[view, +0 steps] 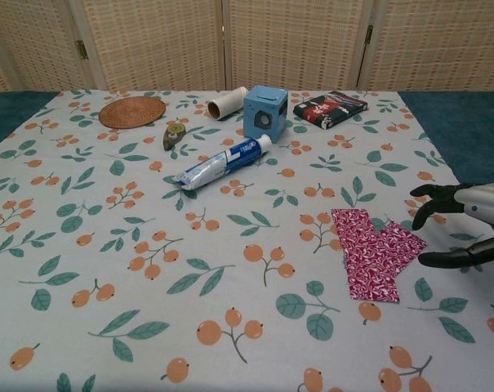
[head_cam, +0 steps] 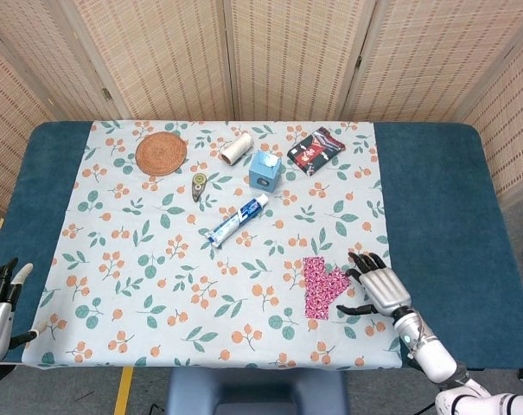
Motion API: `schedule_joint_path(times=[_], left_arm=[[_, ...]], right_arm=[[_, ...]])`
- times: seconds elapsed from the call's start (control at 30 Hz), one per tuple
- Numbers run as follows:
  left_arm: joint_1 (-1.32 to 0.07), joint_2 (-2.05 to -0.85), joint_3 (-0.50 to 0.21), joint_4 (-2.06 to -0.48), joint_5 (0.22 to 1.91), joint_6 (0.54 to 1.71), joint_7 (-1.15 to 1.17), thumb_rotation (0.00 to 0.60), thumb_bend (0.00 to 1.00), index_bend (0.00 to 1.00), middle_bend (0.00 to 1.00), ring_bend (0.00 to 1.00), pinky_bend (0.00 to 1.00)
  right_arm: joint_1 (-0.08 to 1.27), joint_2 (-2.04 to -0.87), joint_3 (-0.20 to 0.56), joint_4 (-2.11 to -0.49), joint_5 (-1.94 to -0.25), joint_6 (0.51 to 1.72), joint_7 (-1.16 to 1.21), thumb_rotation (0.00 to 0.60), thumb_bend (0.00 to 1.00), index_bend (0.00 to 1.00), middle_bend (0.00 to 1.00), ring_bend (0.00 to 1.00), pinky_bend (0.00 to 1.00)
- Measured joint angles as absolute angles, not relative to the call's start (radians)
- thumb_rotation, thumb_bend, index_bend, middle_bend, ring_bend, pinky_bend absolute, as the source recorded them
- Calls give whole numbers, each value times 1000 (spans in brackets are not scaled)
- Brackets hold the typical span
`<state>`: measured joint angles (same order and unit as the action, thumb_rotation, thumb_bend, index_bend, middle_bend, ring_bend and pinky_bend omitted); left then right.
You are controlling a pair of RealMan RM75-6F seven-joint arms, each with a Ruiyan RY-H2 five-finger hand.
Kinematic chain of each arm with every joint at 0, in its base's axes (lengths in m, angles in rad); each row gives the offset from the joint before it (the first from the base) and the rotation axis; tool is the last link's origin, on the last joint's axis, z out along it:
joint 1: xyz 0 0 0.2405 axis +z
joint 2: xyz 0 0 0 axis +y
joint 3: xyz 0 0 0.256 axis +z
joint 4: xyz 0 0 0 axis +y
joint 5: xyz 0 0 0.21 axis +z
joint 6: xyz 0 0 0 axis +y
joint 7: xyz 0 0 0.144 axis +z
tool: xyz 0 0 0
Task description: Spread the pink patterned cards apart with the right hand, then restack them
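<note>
The pink patterned cards (head_cam: pixel 322 287) (view: pixel 372 251) lie fanned out in a V shape on the floral cloth near the front right. My right hand (head_cam: pixel 378 286) (view: pixel 467 222) hovers just to their right with fingers spread and curved, holding nothing; its fingertips sit close to the cards' right edge. My left hand (head_cam: pixel 0 304) hovers near the front left corner of the table, far from the cards, fingers extended and empty. It does not show in the chest view.
At the back stand a woven coaster (head_cam: pixel 161 153), a cardboard tube (head_cam: pixel 235 149), a blue box (head_cam: pixel 264 169), a dark red packet (head_cam: pixel 316 149) and a small tape dispenser (head_cam: pixel 197 184). A toothpaste tube (head_cam: pixel 238 220) lies mid-table. The table's front edge (head_cam: pixel 244 367) is near the cards.
</note>
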<state>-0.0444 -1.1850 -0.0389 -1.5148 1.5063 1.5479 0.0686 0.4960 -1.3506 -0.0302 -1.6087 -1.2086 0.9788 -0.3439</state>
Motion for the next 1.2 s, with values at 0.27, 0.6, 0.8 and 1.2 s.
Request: schedule_joint_path(times=[0.27, 0.6, 0.8, 1.2], left_arm=[[-39, -1183, -36, -1519, 1512, 1556, 68, 600, 220, 125, 0, 30, 0], [-31, -1184, -35, -1509, 1509, 1562, 56, 600, 220, 125, 0, 31, 0], [-33, -1187, -35, -1510, 1513, 1560, 60, 600, 220, 127, 0, 31, 0], [-30, -1185, -34, -1520, 1513, 1561, 73, 600, 220, 130, 0, 31, 0]], right_arm=[[508, -1384, -32, -1610, -1247, 952, -333, 139, 215, 249, 48, 0, 0], [503, -1389, -36, -1589, -1231, 945, -344, 139, 216, 249, 48, 0, 0], [486, -1358, -34, -1578, -1203, 959, -346, 140, 215, 249, 48, 0, 0], [469, -1322, -30, -1588, -1252, 978, -291, 138, 215, 255, 52, 0, 0]])
